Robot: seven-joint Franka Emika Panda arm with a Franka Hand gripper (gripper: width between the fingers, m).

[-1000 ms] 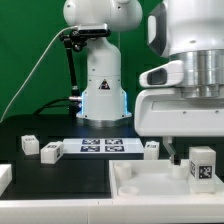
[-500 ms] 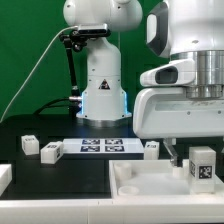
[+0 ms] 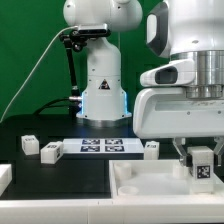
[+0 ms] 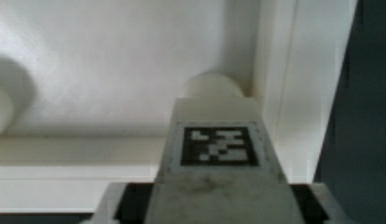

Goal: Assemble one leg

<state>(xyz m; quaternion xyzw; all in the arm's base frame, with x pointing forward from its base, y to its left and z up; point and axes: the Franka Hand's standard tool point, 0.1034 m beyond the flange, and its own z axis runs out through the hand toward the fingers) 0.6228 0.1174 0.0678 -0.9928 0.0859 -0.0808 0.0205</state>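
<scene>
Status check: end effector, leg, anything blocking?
End effector shut on leg. Leg upright over the white panel, tag facing the wrist camera. Contact with panel: cannot tell. Nothing seen blocking.

- The arm (image 3: 100,60) is glossy white plastic, built from rounded, bulging shells.
- Its base (image 3: 103,98) is a white tapered column with a small dark emblem on the front and a pale blue glow low down.
- A black cable (image 3: 70,62) runs down beside the column.
- The nearest part, the wrist block (image 3: 185,100), is white and boxy with a grey band above it.
</scene>
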